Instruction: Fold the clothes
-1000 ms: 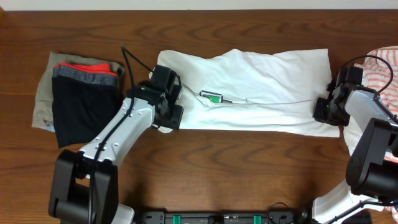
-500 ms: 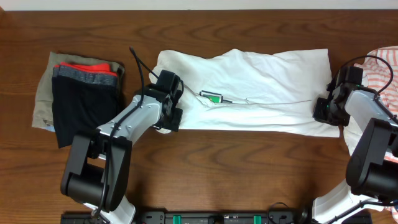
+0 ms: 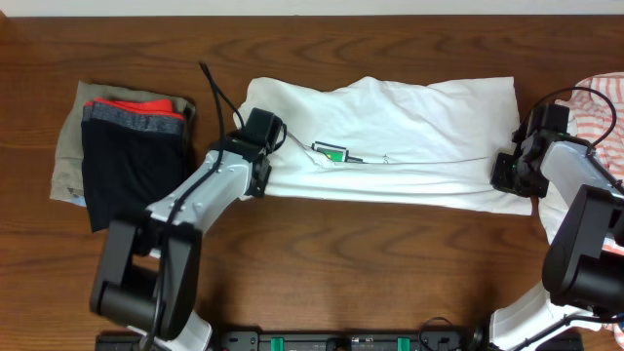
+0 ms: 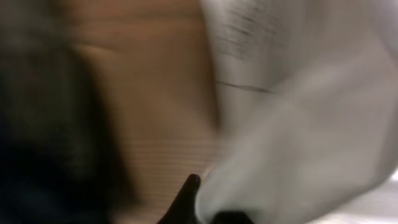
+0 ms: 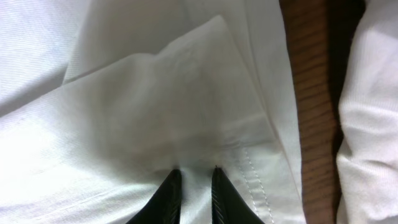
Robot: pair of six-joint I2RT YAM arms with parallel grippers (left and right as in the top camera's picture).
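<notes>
The dark wooden table carries a white shirt spread between the jaws of the left gripper and right gripper. A folded stack lies well outside the left jaws, and a striped garment just beyond the right ones.

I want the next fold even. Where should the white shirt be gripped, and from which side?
Pinch the white shirt at its two near-edge corners, coming in from the short ends. It lies flat and long across the table, so lifting both ends would likely carry that edge evenly. The right gripper is there, part open.
</notes>
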